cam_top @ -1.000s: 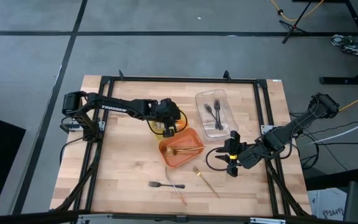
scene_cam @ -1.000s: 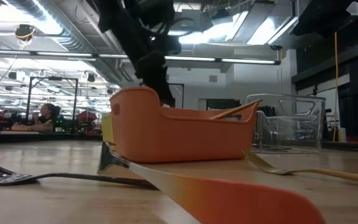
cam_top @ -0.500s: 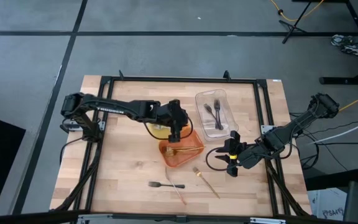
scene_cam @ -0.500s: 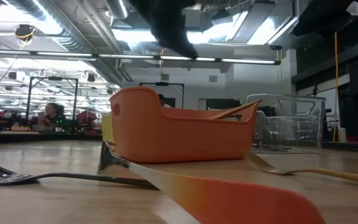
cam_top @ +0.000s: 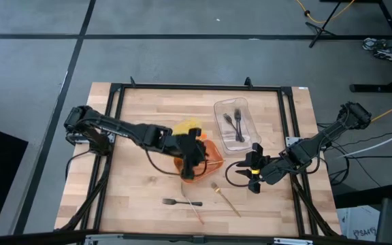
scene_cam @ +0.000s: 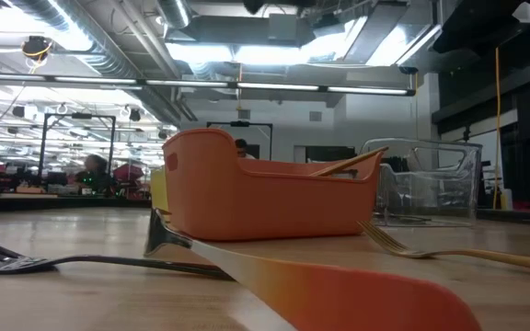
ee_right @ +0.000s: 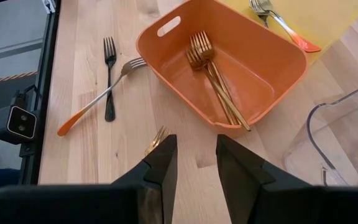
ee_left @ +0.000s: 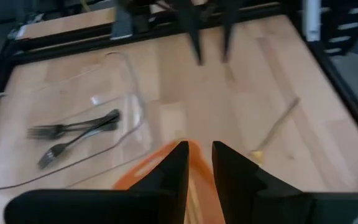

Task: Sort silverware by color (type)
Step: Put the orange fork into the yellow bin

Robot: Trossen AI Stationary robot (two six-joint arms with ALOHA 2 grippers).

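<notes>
My left gripper (cam_top: 189, 167) (ee_left: 199, 163) hovers over the orange tray (cam_top: 209, 162) (ee_left: 143, 171), open, with nothing between its fingers. The tray holds several gold forks (ee_right: 210, 74). Two black forks (ee_left: 73, 130) lie in the clear tray (cam_top: 233, 122). Orange-handled forks (ee_right: 284, 28) lie on the yellow tray (cam_top: 188, 127). Flat on the table near its near edge are a black fork (cam_top: 181, 202) (ee_right: 109, 74), an orange-handled fork (cam_top: 196, 212) (ee_right: 98, 96) and a gold fork (cam_top: 226, 199) (ee_left: 275, 127). My right gripper (cam_top: 254, 171) (ee_right: 194, 163) waits, open, to the right of the orange tray.
A black frame (cam_top: 114, 136) runs around the work area. Bare wood lies left of the trays and along the near edge around the loose forks. In the low view the orange-handled fork (scene_cam: 320, 285) lies close to the camera, in front of the orange tray (scene_cam: 265, 198). People show in the room behind.
My left gripper has moved from over the yellow tray toward the table's near edge, over the orange tray. In the low view it has risen out of the picture. The trays and loose forks have stayed where they were.
</notes>
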